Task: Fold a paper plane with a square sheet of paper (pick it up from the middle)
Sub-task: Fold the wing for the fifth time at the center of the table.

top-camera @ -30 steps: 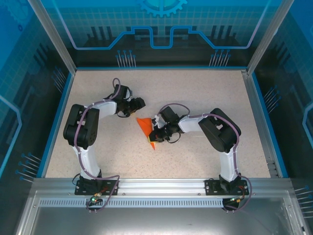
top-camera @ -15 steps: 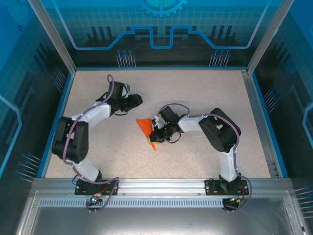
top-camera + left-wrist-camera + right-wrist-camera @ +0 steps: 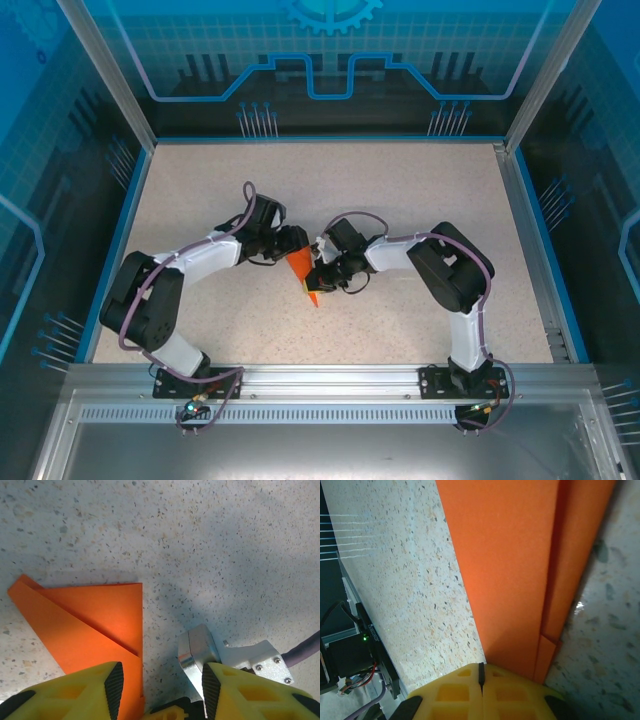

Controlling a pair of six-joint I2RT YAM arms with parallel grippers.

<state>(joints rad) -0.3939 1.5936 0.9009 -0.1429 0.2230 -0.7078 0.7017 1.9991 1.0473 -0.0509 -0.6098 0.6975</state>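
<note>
The square sheet of paper (image 3: 303, 272) is no longer a plain square. We see it as a narrow, pointed orange wedge lying near the middle of the table (image 3: 420, 190), with its tip toward the arm bases. In the left wrist view the sheet (image 3: 85, 625) shows a diagonal flap folded over a lower layer. In the right wrist view the sheet (image 3: 515, 570) shows a long straight layer edge running down its length. We judge that the early folds are done and that the task is partway along. A slim dart with a centre crease and spread wings has not yet been formed, so further creasing remains. The right gripper (image 3: 322, 272) rests at the wedge's right side. Its jaws (image 3: 481, 672) are closed together with the tips against the paper, and we cannot tell whether a layer is pinched between them. The left gripper (image 3: 290, 243) hovers at the wide far end. Its jaws (image 3: 161, 690) are parted, one finger is over the paper's edge, and they clamp nothing.
</note>
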